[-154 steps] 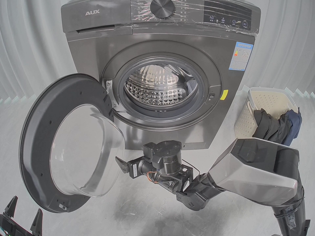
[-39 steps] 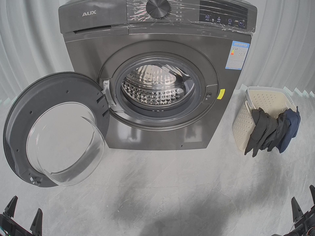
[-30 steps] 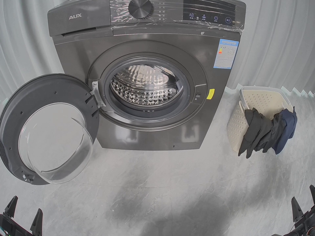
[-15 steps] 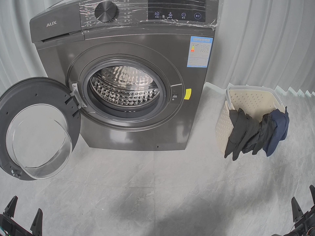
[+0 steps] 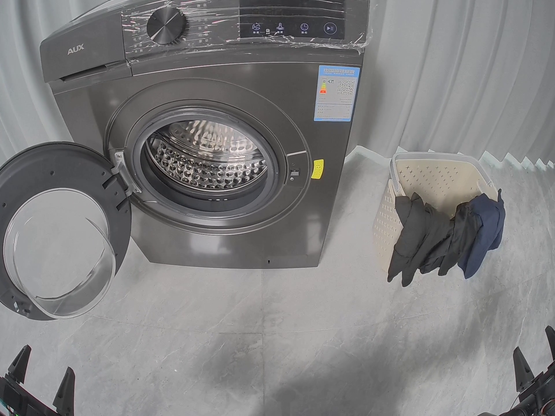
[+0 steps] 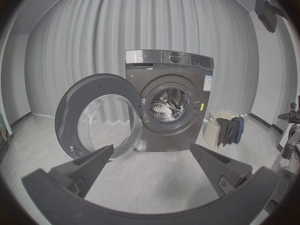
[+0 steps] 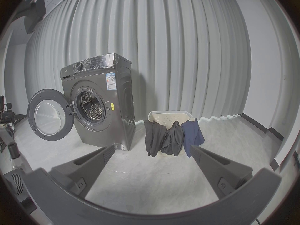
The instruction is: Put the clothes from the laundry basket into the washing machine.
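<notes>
The grey washing machine (image 5: 219, 88) stands on the floor, its round door (image 5: 55, 229) swung wide to the left and its steel drum (image 5: 205, 154) bare. To its right sits a cream laundry basket (image 5: 439, 171) with dark grey clothes (image 5: 425, 235) and a navy garment (image 5: 485, 226) draped over its near rim. My left gripper (image 5: 41, 379) is low at the bottom left corner, open and holding nothing. My right gripper (image 5: 535, 362) is low at the bottom right corner, open too. The basket (image 7: 170, 116) lies straight ahead of the right gripper (image 7: 151, 160).
Pale grey floor (image 5: 277, 330) stretches between me and the machine and basket. A pleated white curtain (image 5: 462, 59) lines the wall behind. The open door juts out to the machine's left side.
The whole head view has shifted: the machine and basket slide left in the picture, so the camera has turned right. Five seconds ago my right arm was by the door; it has since drawn back low.
</notes>
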You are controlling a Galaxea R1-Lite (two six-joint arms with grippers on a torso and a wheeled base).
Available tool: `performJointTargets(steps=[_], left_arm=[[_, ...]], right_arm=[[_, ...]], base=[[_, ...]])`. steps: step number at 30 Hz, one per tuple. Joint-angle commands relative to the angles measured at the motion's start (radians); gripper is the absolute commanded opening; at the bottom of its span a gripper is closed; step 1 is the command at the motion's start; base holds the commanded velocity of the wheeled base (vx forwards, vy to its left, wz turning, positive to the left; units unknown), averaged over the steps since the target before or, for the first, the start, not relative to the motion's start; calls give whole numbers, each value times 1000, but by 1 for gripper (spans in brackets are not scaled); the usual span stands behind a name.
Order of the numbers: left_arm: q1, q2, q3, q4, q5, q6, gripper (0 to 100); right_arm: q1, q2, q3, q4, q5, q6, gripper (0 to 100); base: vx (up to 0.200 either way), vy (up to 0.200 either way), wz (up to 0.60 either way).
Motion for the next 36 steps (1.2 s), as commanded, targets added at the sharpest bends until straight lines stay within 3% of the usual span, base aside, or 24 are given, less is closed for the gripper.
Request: performJointTargets(steps=[1, 10, 22, 36], left_arm=[[0, -13, 16, 0, -1, 0, 100], [-2, -13, 18, 0, -1, 0, 100], [-2, -13, 18, 0, -1, -5, 100], [-2, -13, 16, 0, -1, -5, 100]], right_arm=[[0, -13, 18, 0, 0, 0, 100], [2, -13, 18, 0, 0, 0, 100], [0, -13, 18, 2, 5, 0, 100], [2, -13, 16, 2, 5, 0, 100]], base=[[0, -200, 0], [0, -200, 0], [0, 0, 0], [0, -200, 0]])
